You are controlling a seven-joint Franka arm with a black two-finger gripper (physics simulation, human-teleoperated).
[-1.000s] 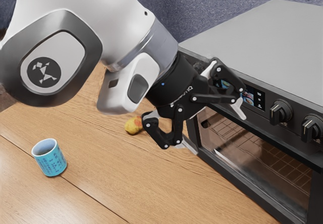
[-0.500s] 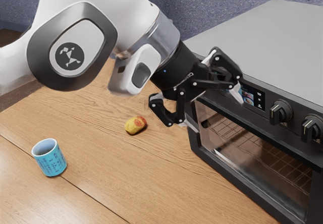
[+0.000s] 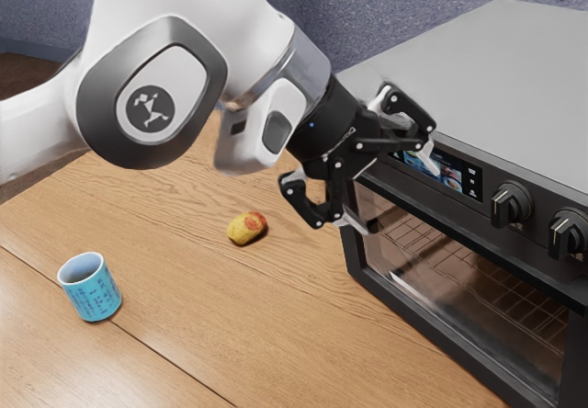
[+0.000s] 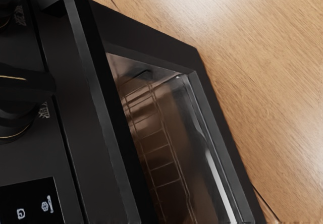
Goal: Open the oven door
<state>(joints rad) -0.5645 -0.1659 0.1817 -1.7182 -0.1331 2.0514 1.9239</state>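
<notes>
Oven door point(image 3: 459, 275) stood shut on the front of the oven point(image 3: 501, 63), at the exterior view's right. Its dark handle point(image 4: 108, 108) ran along the top edge, and a wire rack point(image 4: 161, 153) showed through the glass. Above the door, the control panel carried a lit display point(image 3: 446, 174) and black knobs point(image 3: 511, 204). The gripper point(image 3: 401, 197) was at the door's upper corner at the exterior view's left, its fingers spread apart with nothing clamped between them; whether either touched the handle could not be told. Left of the oven in the exterior view, a yellow-and-red fruit point(image 3: 246, 228) lay on the wooden surface point(image 3: 184, 334). Farther left and nearer the camera, a blue cup point(image 3: 90, 289) stood upright.
</notes>
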